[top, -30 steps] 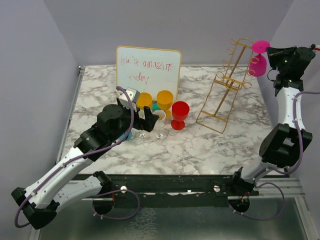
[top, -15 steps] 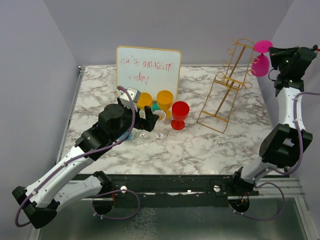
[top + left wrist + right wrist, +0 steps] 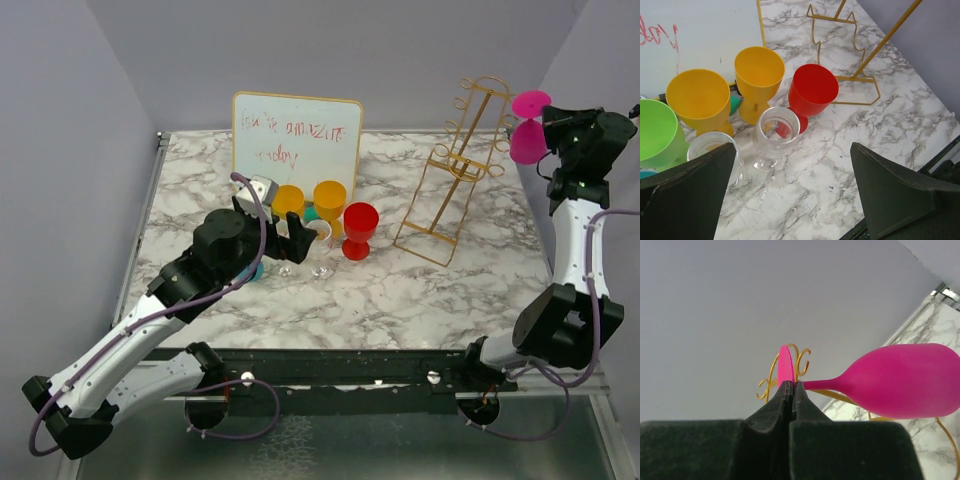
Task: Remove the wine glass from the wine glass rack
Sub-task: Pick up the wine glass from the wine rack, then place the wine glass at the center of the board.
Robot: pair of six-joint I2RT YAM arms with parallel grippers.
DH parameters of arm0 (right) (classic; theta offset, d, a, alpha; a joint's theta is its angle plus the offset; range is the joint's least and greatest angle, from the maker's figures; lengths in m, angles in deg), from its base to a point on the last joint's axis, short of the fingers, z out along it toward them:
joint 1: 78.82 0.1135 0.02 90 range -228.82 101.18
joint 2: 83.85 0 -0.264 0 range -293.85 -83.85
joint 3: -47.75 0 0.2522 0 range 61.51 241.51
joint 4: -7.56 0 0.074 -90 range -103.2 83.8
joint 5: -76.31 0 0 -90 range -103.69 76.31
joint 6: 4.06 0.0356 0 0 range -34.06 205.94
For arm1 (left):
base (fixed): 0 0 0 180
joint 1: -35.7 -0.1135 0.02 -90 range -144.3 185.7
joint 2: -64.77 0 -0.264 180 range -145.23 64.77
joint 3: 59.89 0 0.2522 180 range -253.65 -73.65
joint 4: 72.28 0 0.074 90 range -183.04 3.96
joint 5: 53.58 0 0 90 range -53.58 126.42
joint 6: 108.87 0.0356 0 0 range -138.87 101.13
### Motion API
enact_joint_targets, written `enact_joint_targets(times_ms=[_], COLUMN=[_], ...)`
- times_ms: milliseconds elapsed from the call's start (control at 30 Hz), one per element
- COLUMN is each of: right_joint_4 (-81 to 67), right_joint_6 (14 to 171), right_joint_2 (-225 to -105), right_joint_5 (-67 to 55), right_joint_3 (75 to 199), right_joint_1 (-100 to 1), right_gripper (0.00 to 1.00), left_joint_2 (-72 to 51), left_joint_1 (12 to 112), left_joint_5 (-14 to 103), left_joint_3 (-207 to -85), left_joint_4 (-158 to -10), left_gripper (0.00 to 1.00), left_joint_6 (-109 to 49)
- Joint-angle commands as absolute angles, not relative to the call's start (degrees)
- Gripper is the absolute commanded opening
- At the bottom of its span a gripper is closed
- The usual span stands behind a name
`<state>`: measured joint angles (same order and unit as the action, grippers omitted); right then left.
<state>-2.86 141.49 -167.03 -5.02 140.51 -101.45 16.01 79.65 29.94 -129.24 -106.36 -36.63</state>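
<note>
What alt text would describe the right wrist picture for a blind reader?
The right end effector pinches the flat foot of a pink wine glass, its bowl pointing right. Behind it are gold rack loops and a grey wall.

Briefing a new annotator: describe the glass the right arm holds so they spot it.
Find the gold wire rack, back right on the table. Right of it, the right gripper pinches a wine glass by its foot, upside down in mid-air: the only pink one.
</note>
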Motion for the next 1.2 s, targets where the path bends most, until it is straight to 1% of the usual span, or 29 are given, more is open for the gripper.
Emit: enact_joint_targets(times_ms=[0, 200, 400, 467, 567, 667, 767, 867, 933, 1033, 1167], right_joint_4=[-4.4, -10.1, -18.0, -20.4, -25.9, -33.5, -39.7, -41.8, -43.5, -40.6, -39.4], right_joint_6=[137.3, 135.7, 134.3, 134.4, 133.2, 131.4, 130.5, 131.0, 134.0, 138.1, 136.8], right_joint_2=[-159.7, -147.6, -138.4, -134.8, -129.7, -125.3, -123.5, -122.3, -121.2, -118.5, -118.1], right_joint_5=[-9.4, -11.8, -9.0, -6.1, -2.2, -2.7, -3.0, 1.3, 4.5, 12.1, 19.1], right_joint_3=[136.2, 129.7, 127.7, 126.1, 125.1, 125.7, 126.5, 126.1, 125.3, 122.9, 124.1], right_joint_1=[-101.9, -101.9, -101.9, -102.0, -102.0, -101.8, -99.7, -98.6, -98.1, -96.8, -94.9], right_gripper=[0.01, 0.01, 0.01, 0.01, 0.01, 0.01, 0.01, 0.00, 0.00, 0.01, 0.01], left_joint_2=[18.5, 20.4, 21.1, 20.8, 19.8, 19.2, 18.7, 18.5, 18.6, 18.8, 17.3], left_joint_1=[79.5, 79.5, 79.5, 79.5, 79.5, 79.5, 79.5, 79.5, 79.5, 79.5, 79.5], left_joint_5=[28.9, 28.1, 30.4, 31.4, 32.4, 32.9, 34.2, 35.4, 36.2, 36.4, 39.0], left_joint_3=[-128.3, -127.3, -126.5, -126.7, -127.7, -128.1, -128.2, -128.2, -128.2, -127.8, -128.9], left_joint_4=[-107.0, -107.3, -107.4, -107.4, -107.7, -107.8, -107.7, -107.3, -106.9, -105.6, -105.2], left_gripper=[0.99, 0.99, 0.99, 0.99, 0.99, 0.99, 0.99, 0.99, 0.99, 0.99, 0.99], left_joint_6=[-37.3, -38.5, -37.9, -36.5, -34.8, -34.7, -34.9, -35.2, -35.4, -36.5, -38.7])
